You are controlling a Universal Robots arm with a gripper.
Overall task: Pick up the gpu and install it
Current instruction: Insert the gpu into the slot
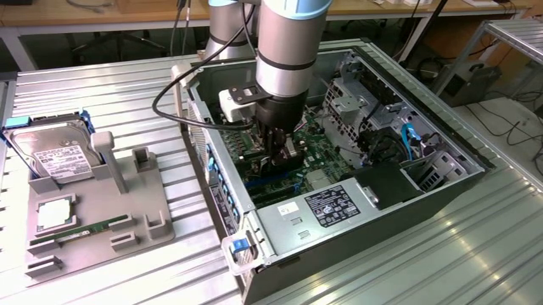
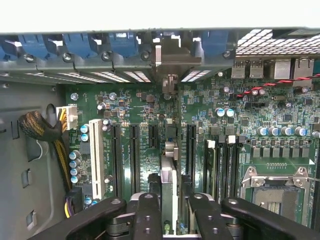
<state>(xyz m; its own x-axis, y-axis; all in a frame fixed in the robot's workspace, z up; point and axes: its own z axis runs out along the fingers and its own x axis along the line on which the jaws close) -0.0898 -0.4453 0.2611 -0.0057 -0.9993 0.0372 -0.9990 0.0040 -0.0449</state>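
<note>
One pincer grips the gpu edge-on above the motherboard; no writing legible.

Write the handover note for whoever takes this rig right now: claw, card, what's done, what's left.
Claw: shut on the graphics card, down inside the open computer case.
Card: held edge-on over the motherboard, lined up with the long slots, its metal bracket at the case's rear wall.
Done: card picked up and brought into the case.
Left: whether it is fully seated cannot be told; release is not yet done.
Hard drive sits on the gray holder outside.
</note>
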